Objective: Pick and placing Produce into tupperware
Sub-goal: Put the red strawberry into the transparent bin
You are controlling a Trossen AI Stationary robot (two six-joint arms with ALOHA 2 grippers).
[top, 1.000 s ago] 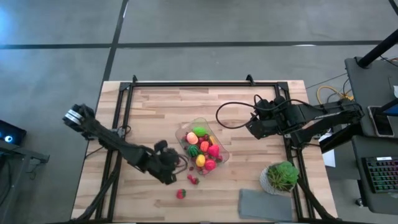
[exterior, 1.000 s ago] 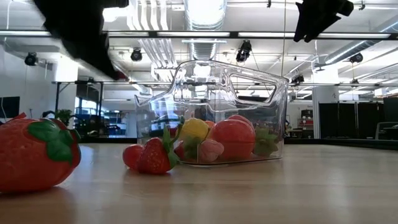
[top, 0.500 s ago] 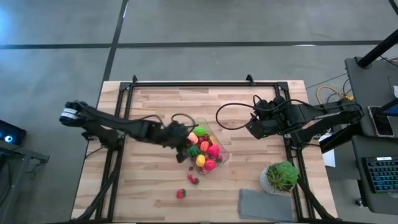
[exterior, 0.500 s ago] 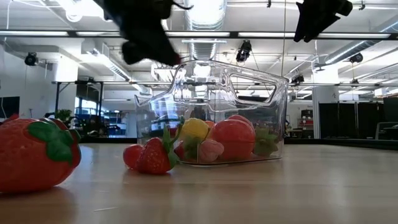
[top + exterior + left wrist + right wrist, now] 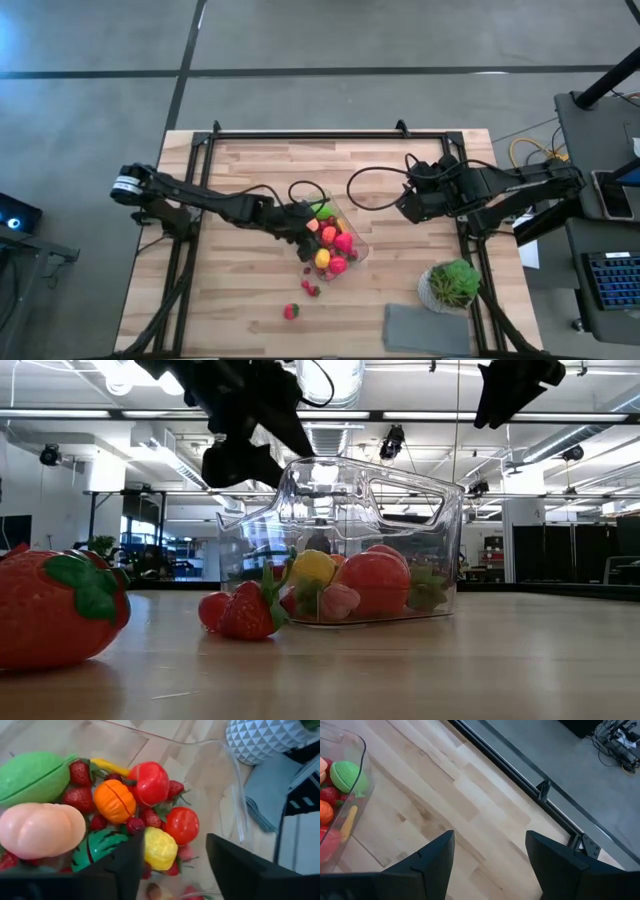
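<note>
Left hand (image 5: 300,222): over the near-left edge of the clear rectangular plastic tub (image 5: 352,238); fingers (image 5: 125,865) spread apart in the left wrist view, nothing between them.
Right hand (image 5: 405,205): waits above the bare wood well to the right of the tub; its fingers (image 5: 432,857) stand apart and hold nothing.
Tub: on the light wooden desk (image 5: 240,180) near its middle, set at an angle.
Produce in the tub: a pale peach lobed fruit (image 5: 41,829), a green rounded fruit (image 5: 32,775), an orange ribbed fruit (image 5: 114,801), a red pepper-like fruit (image 5: 150,782), a red tomato-like ball (image 5: 181,825), a bumpy yellow fruit (image 5: 160,848), small red strawberries (image 5: 77,798) tucked among them.
Produce outside: a large red strawberry (image 5: 291,311) on the desk well in front of the tub; small red pieces (image 5: 311,288) just beside the tub's front corner.
Other things: a leafy green plant in a white patterned pot (image 5: 449,285) and a flat grey cloth (image 5: 428,328) at the desk's front right.
</note>
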